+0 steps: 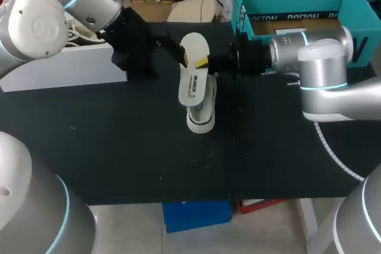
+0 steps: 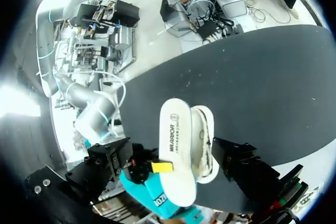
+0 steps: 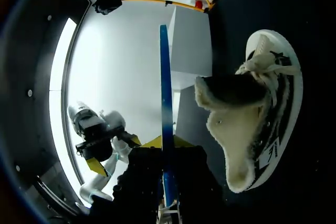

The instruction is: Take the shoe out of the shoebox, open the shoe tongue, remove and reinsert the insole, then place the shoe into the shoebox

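A white sneaker [image 1: 200, 116] with a fleecy lining stands on the black table [image 1: 119, 141], its opening facing up. Above it my right gripper [image 1: 203, 62] is shut on the white insole [image 1: 193, 72], which is held flat side up. In the right wrist view the insole [image 3: 166, 98] shows edge-on, blue underneath, pinched between the yellow tips of that gripper [image 3: 167, 142], with the sneaker [image 3: 257, 114] beside it. My left gripper [image 1: 181, 55] hovers open just left of the insole, touching nothing. In its own view, insole [image 2: 176, 145] and sneaker [image 2: 203, 140] lie ahead between its spread fingers [image 2: 113, 161].
The teal shoebox [image 1: 244, 7] stands open at the back right, behind my right arm. A white box lies at the back left under my left arm. Bare black table stretches in front of the sneaker.
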Controlling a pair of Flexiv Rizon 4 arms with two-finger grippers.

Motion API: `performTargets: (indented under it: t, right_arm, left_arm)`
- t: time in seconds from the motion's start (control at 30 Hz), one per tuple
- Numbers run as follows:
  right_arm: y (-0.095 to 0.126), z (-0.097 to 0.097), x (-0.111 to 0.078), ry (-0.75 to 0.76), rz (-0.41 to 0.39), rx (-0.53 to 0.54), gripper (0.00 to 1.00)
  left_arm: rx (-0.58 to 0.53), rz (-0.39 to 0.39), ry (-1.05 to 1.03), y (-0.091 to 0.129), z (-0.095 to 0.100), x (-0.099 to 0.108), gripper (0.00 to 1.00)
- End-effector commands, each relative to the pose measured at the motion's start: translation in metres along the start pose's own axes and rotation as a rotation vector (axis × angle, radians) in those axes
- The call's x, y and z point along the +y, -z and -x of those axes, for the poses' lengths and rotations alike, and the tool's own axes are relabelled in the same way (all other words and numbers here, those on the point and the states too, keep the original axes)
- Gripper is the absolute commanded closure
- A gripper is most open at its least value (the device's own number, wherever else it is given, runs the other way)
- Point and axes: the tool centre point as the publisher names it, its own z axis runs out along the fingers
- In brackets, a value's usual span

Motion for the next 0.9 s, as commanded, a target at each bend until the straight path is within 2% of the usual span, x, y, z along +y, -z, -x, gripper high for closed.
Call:
performTargets:
  t: [0.03,0.17,0.27,0.3,0.63,0.8,0.9]
  right_arm:
    - [-0.001,0.000,0.001,-0.001,0.000,-0.001,1.00]
    - [-0.001,0.000,0.001,-0.001,0.000,-0.001,1.00]
    - [-0.001,0.000,0.001,-0.001,0.000,-0.001,1.00]
    - [-0.001,0.000,0.001,-0.001,0.000,-0.001,1.00]
    - [-0.001,0.000,0.001,-0.001,0.000,-0.001,1.00]
    - [-0.001,0.000,0.001,-0.001,0.000,-0.001,1.00]
    - [-0.001,0.000,0.001,-0.001,0.000,-0.001,1.00]
  left_arm:
    - [-0.240,0.117,-0.016,-0.006,-0.013,-0.012,0.00]
    - [-0.312,0.154,0.009,-0.007,-0.019,-0.012,0.00]
    - [-0.416,0.154,0.092,-0.008,-0.030,-0.009,0.00]
    - [-0.423,0.136,0.120,-0.008,-0.033,-0.008,0.00]
    - [-0.423,0.136,0.120,-0.008,-0.033,-0.008,0.00]
    - [-0.595,0.157,0.133,-0.011,-0.039,-0.001,0.00]
    - [-0.638,0.176,0.131,-0.016,-0.045,0.004,0.00]
